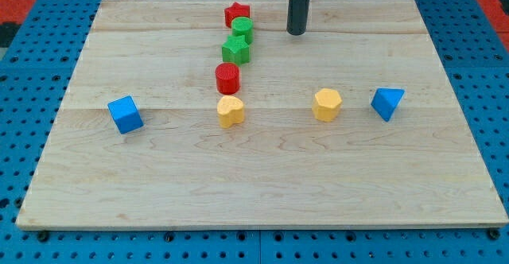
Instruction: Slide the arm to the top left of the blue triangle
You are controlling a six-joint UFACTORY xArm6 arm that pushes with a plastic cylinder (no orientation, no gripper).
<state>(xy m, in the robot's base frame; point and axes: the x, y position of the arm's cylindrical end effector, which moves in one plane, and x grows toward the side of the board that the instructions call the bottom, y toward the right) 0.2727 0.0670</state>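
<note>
The blue triangle lies on the wooden board at the view's right, just right of a yellow hexagon. My tip is the lower end of a dark rod near the view's top centre. It stands well up and to the left of the blue triangle, apart from it, and right of the red star. It touches no block.
A column of blocks runs down from the top centre: red star, green cylinder, green star, red cylinder, yellow heart-like block. A blue cube lies at the view's left.
</note>
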